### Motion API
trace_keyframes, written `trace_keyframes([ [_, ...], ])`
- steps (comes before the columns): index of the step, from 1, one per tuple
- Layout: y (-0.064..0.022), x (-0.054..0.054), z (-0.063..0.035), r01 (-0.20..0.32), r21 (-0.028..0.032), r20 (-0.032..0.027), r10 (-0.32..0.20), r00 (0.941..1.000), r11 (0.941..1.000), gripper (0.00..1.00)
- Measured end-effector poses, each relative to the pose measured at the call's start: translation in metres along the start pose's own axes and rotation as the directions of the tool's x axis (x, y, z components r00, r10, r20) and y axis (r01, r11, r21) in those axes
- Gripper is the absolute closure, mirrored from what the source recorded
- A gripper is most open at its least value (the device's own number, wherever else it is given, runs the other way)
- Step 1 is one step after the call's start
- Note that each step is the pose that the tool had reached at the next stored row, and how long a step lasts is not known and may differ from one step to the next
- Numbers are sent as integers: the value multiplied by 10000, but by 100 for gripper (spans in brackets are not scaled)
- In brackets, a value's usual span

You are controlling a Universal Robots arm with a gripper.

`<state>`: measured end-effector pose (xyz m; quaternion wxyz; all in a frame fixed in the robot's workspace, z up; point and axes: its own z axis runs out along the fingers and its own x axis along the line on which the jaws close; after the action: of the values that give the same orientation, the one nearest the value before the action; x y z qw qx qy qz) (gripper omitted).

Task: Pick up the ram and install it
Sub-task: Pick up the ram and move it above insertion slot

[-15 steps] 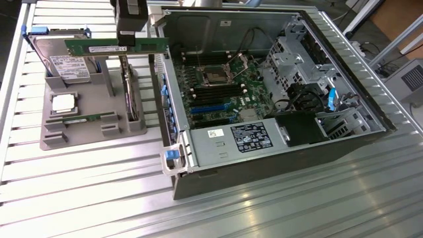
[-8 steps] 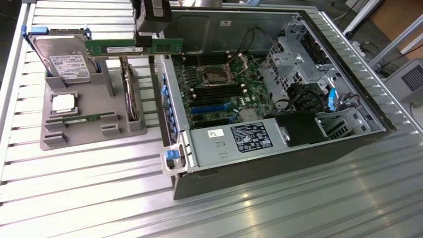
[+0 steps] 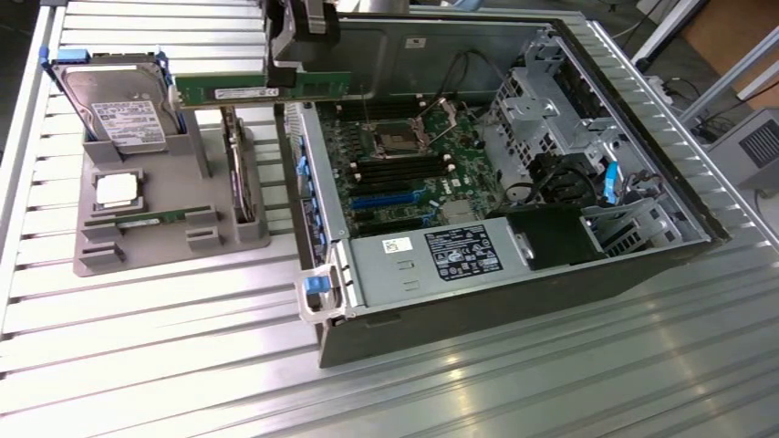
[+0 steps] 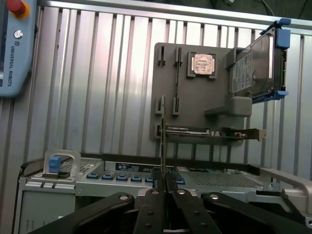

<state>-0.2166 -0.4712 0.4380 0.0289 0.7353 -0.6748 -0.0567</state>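
"UNIVERSAL ROBOTS" on the teach pendant [image 4: 14,48]

Hard drive [image 3: 116,105] in grey holder [image 3: 159,251], silver CPU [image 3: 117,189]; open computer case [image 3: 512,303]

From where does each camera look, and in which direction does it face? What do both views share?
Exterior view: high above the table, looking down on the open case and grey holder; the hand shows at the upper edge, shut on the ram.
Wrist view: on the wrist behind the hand, looking along its fingers to the holder; the ram stands edge-on between them.
Shared: hand, ram, holder, hard drive, case.
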Motion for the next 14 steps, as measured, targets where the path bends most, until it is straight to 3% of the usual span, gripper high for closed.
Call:
trace_keyframes([
  [14, -189, 17, 5, -1, -28, 2, 1, 10000, 10000, 88],
])
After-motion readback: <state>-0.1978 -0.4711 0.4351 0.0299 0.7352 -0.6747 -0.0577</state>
